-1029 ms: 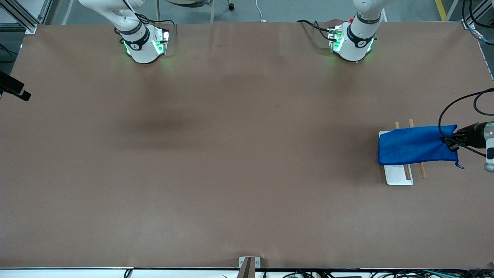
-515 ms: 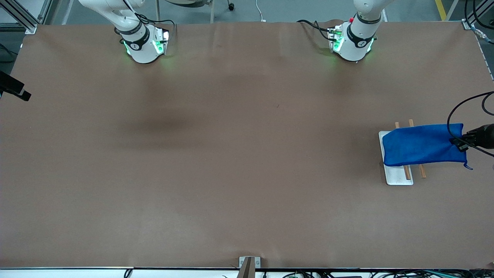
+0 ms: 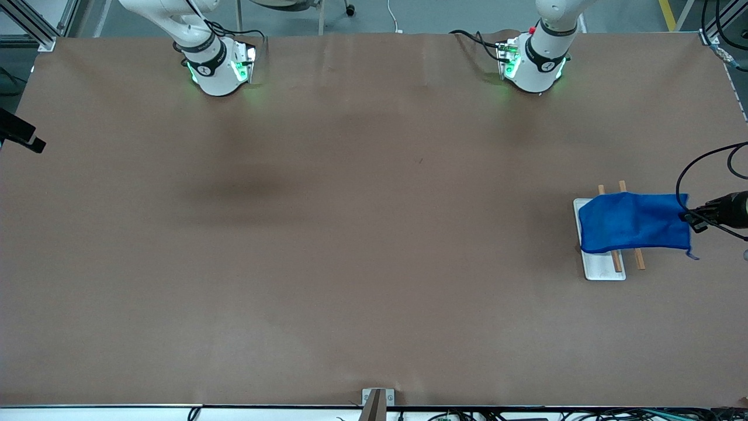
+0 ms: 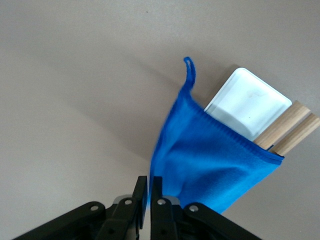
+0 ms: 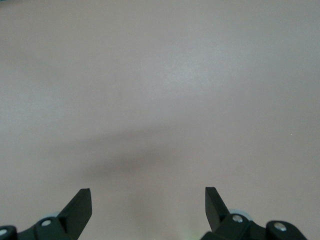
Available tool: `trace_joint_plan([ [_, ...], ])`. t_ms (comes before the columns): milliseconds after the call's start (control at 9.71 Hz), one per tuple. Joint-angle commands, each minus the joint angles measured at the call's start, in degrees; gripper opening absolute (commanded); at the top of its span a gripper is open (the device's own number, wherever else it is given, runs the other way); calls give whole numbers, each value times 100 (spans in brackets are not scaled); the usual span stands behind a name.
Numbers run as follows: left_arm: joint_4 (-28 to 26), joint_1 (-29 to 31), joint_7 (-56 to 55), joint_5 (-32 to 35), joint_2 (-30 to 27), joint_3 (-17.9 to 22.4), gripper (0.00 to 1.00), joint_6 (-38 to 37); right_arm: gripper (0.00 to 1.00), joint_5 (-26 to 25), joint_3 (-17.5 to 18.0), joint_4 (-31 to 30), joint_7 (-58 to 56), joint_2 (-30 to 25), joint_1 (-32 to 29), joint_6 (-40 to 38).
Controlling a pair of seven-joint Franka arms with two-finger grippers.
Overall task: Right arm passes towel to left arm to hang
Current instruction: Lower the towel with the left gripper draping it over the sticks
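Observation:
The bright blue towel (image 3: 634,222) lies draped over two wooden rods (image 3: 639,258) on a white base (image 3: 602,266), near the left arm's end of the table. My left gripper (image 3: 689,219) is letting go of the towel's edge at the end away from the base. In the left wrist view the left gripper (image 4: 150,185) is releasing the towel (image 4: 210,160), whose loose thread (image 4: 189,70) sticks out, with the white base (image 4: 250,102) and the rods (image 4: 287,127) under it. My right gripper (image 5: 148,200) is open and empty over bare brown table; its fingers poke into the front view at the left edge.
The bases of two other arms stand along the table's edge farthest from the front camera. My right gripper (image 3: 20,137) juts in at the right arm's end. A metal bracket (image 3: 377,400) sits at the nearest edge.
My left gripper pulled the towel's end toward the left arm's end of the table, then eased back a little. The towel now spans a shorter length over the rods.

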Motion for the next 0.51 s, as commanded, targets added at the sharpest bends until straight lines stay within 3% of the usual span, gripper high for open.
trace_joint_plan([
  [0,-77,106,115,122,197,-24,12,187,100,-110,2,-111,-59,-76,-10,42],
  [103,-68,106,133,131,206,-24,25,187,100,-110,10,-111,-59,-76,-10,42],
  [309,-60,80,212,279,145,-68,100,170,100,-101,2,-111,-59,-76,-10,42],
  [412,106,53,273,289,119,-94,100,135,100,-110,1,-111,-50,-67,-10,42],
])
